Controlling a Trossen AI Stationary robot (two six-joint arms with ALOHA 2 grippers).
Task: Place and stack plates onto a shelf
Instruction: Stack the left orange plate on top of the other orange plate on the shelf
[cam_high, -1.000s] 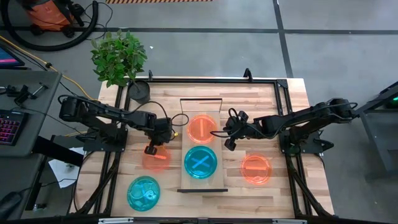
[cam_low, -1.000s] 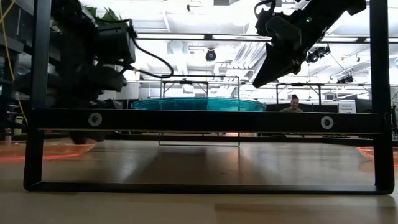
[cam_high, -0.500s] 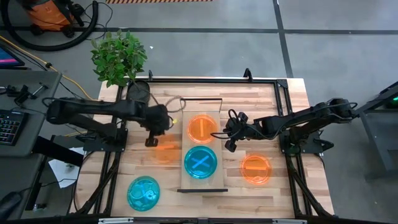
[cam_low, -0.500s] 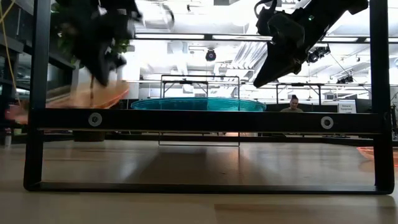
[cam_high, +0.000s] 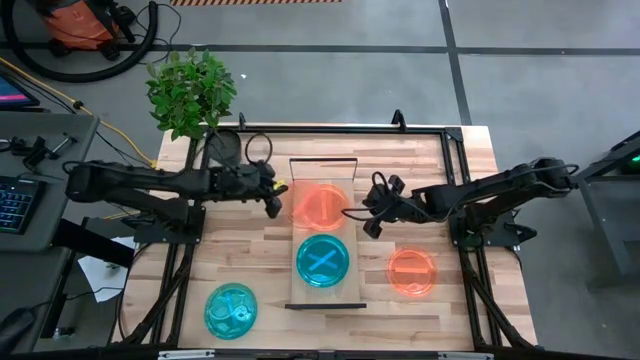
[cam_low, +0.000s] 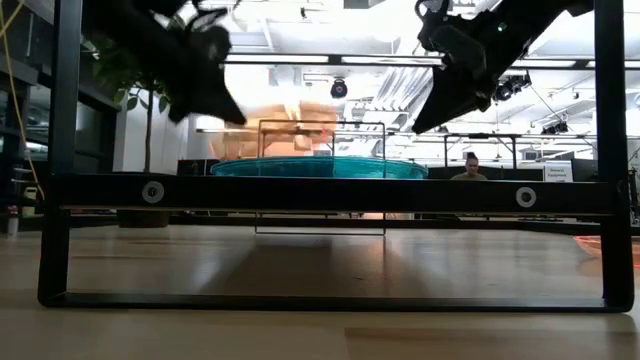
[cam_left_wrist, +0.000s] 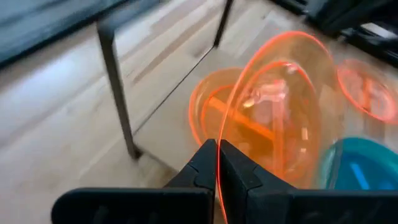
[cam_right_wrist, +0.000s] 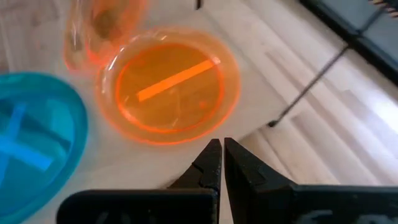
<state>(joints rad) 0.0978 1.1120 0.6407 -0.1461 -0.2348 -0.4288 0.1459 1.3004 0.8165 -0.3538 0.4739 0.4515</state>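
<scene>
We are pinching an orange plate (cam_left_wrist: 273, 118) by its rim in our left fingers (cam_left_wrist: 239, 177), tilting it over the shelf's (cam_high: 345, 290) orange plate (cam_right_wrist: 171, 84) to stack, while our right fingers (cam_right_wrist: 233, 165) are waiting together.

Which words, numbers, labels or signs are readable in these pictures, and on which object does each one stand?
No text can be read in any view.
White sign in the room behind the table: it carries print, too small to read.
Plates: the orange plate on the shelf bears only a raised bar, the cyan plate only a cross mark; neither has lettering.
</scene>
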